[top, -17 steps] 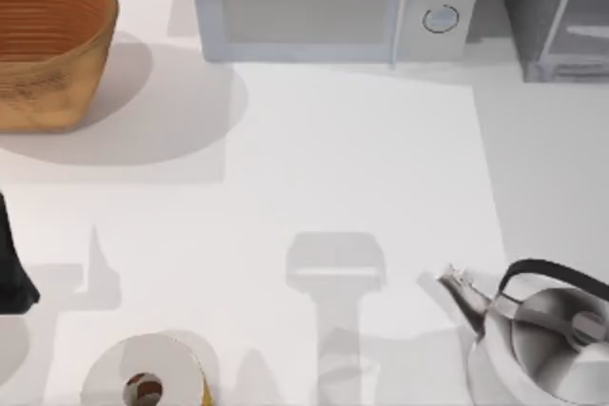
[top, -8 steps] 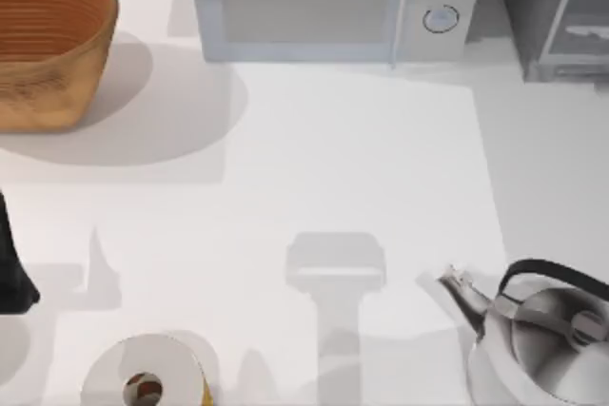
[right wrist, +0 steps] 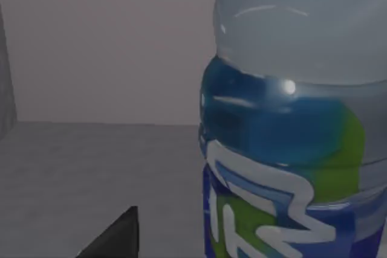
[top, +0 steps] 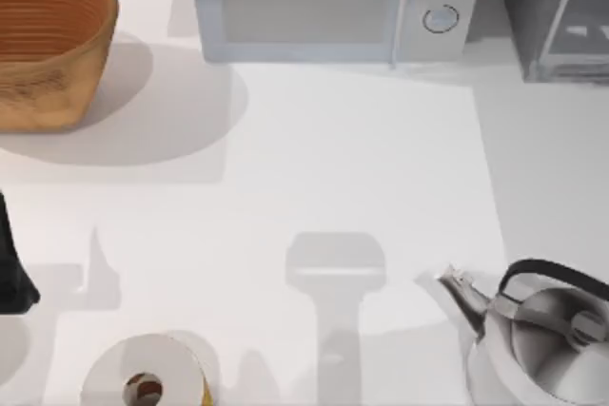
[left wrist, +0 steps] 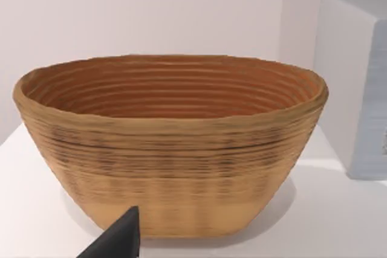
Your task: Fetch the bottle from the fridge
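Note:
The fridge (top: 557,16) is the dark grey box with a pale framed door panel at the table's back right corner. In the right wrist view the bottle (right wrist: 290,149) looms very close, a clear pale body with a blue, green and white label. It stands upright on the fridge's grey inner floor (right wrist: 78,173). One dark fingertip (right wrist: 118,237) of my right gripper shows beside the bottle, apart from it, with nothing held. My left gripper (top: 11,268) is parked at the table's left edge, and its fingertip (left wrist: 118,240) points at the basket.
A woven basket (top: 48,45) stands at the back left, and a light grey microwave (top: 333,2) with two dials at the back middle. A steel kettle (top: 542,339) sits at the front right. A paper roll (top: 147,377) lies at the front left.
The arm shadows at the table's front and beside the kettle's spout shifted slightly. The reflection in the fridge's door panel changed. The left arm stayed put.

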Motion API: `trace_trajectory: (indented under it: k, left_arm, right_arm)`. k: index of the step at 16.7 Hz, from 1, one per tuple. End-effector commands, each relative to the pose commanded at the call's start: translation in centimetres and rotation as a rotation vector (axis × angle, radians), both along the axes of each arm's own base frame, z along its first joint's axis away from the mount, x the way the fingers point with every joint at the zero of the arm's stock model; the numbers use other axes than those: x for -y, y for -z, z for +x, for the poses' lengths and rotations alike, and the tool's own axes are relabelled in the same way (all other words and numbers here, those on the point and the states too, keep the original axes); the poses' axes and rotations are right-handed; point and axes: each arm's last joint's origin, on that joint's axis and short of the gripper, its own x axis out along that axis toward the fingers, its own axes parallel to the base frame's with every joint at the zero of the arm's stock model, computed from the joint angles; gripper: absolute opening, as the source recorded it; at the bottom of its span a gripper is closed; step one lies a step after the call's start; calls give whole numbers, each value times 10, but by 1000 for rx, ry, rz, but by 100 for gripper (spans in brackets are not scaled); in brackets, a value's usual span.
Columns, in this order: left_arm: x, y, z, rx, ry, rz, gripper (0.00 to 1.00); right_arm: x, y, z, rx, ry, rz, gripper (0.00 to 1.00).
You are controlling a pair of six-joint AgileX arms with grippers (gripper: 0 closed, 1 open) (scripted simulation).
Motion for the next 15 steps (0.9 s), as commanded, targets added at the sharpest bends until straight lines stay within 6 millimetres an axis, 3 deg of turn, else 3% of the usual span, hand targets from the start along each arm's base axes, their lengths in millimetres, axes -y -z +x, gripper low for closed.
trace_trajectory:
  k: [5, 10, 15]
  left_arm:
    - [0, 0, 0, 0, 0, 0, 100]
    - [0, 0, 0, 0, 0, 0, 100]
    - [0, 0, 0, 0, 0, 0, 100]
  right_arm:
    - [0, -3, 40, 10, 0, -3, 100]
    - [-1, -2, 46, 5, 0, -1, 100]
    - [-1, -2, 46, 5, 0, -1, 62]
